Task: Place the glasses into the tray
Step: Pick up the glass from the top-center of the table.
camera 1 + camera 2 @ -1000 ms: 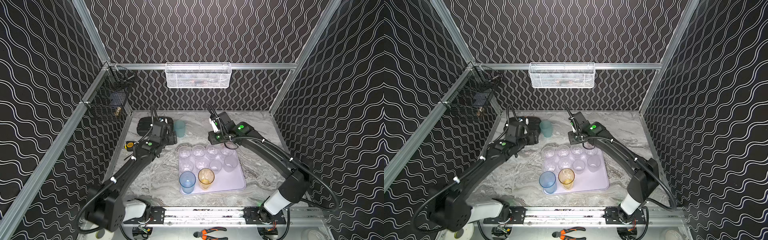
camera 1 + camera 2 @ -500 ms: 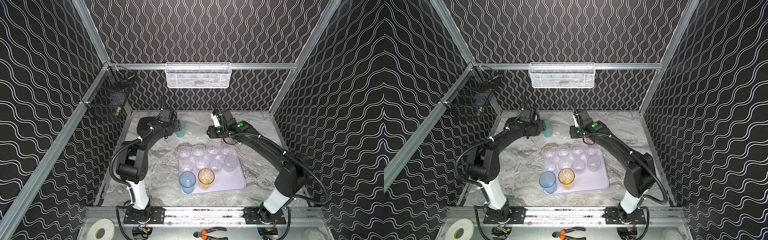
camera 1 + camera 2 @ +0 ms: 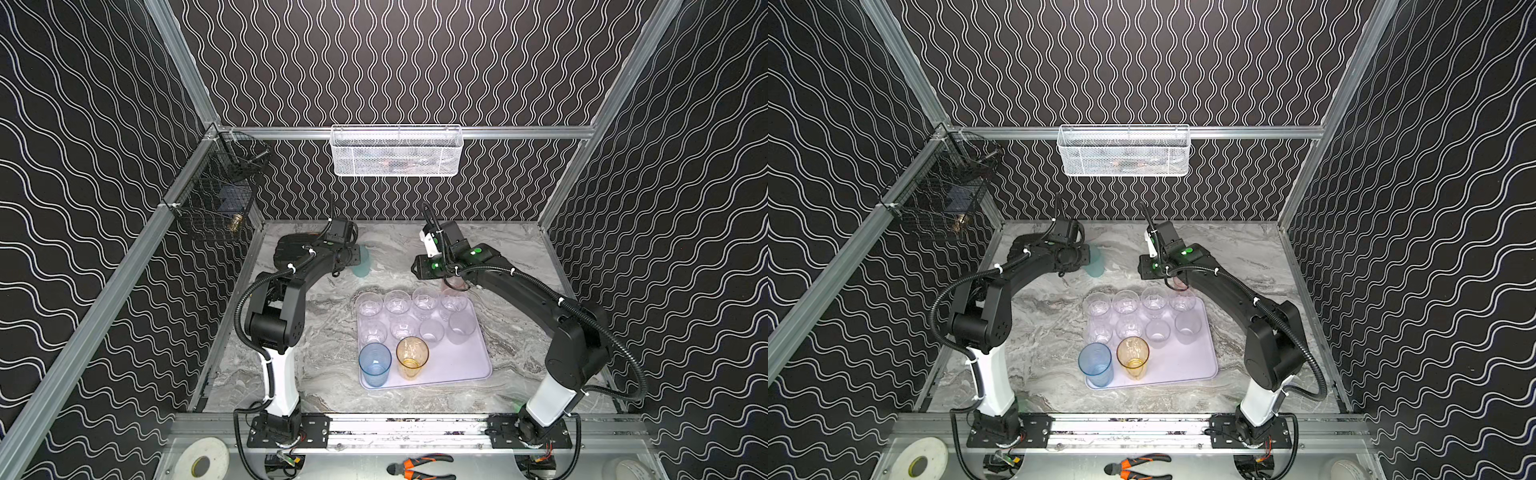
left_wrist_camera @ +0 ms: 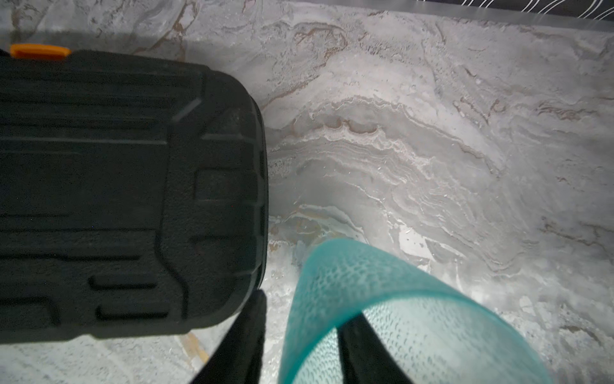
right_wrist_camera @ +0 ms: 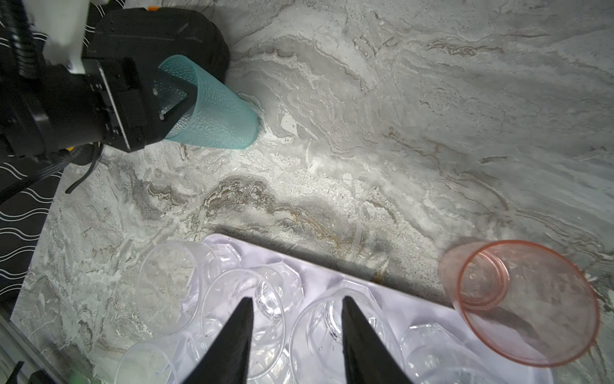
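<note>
Risks tipping or dropping the teal glass (image 4: 382, 299) onto the table (image 4: 432, 133), or knocking the black case (image 4: 116, 183) at frame left, if lifted on a thin one-wall pinch. Stands upper centre in both top views, well apart from the tray (image 3: 457, 365).

Left gripper (image 4: 304, 309): narrowed astride the rim, one finger inside, one outside; cannot tell whether clamped.

Right gripper (image 5: 295, 301): spread, empty, above clear glasses (image 5: 172, 286). Pink glass (image 5: 528, 306) just off the tray, lower right.

Most glasses (image 3: 397, 302) upright in lilac tray (image 3: 457, 368)
</note>
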Controlling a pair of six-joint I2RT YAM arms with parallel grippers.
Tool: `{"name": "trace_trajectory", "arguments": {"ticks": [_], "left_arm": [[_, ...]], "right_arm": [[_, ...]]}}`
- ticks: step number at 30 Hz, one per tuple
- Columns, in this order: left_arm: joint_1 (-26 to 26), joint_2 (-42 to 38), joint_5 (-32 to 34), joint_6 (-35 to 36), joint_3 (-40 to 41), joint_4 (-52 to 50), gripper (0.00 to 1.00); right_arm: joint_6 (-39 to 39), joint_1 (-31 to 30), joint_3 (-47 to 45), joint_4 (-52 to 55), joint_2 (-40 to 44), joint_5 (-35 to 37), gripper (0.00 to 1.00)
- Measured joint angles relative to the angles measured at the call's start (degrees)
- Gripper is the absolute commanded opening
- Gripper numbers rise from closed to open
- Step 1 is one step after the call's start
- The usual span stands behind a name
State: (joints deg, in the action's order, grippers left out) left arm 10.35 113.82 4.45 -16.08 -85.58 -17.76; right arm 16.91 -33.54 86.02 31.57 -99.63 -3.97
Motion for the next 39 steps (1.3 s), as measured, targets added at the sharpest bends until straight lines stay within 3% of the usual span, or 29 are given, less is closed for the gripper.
{"name": "trace_trajectory", "arguments": {"ticks": [3, 9, 19, 23, 29, 36, 39], "left_arm": [[0.0, -0.6, -0.1, 0.5, 0.0, 0.0, 0.14], [0.0, -2.6, -0.6, 1.0, 0.3, -0.5, 0.00], [2.6, -11.8, -1.1, 0.3, -2.8, -4.3, 0.00], [10.4, -18.0, -0.2, 0.2, -3.8, -7.6, 0.00], [27.1, -24.4, 0.5, 1.1, -6.5, -15.6, 0.00], [45.7, -24.2, 2.9, 2.4, -10.2, -25.2, 0.00], [50.1, -22.3, 3.0, 2.7, -8.7, -27.1, 0.00]], "right_arm": [[0.0, 0.2, -0.5, 0.0, 0.0, -0.2, 0.46], [0.0, 0.7, -0.6, -0.1, 0.7, -1.1, 0.46], [0.2, 2.6, -0.3, 0.3, 4.0, -1.4, 0.46], [0.2, 7.3, -2.3, 0.7, 7.4, 0.3, 0.46], [0.5, 17.2, -7.9, 2.8, 13.4, 0.9, 0.46], [0.7, 24.3, -9.5, 3.8, 17.7, 1.7, 0.46], [0.6, 25.5, -9.4, 4.2, 18.2, 1.7, 0.46]]}}
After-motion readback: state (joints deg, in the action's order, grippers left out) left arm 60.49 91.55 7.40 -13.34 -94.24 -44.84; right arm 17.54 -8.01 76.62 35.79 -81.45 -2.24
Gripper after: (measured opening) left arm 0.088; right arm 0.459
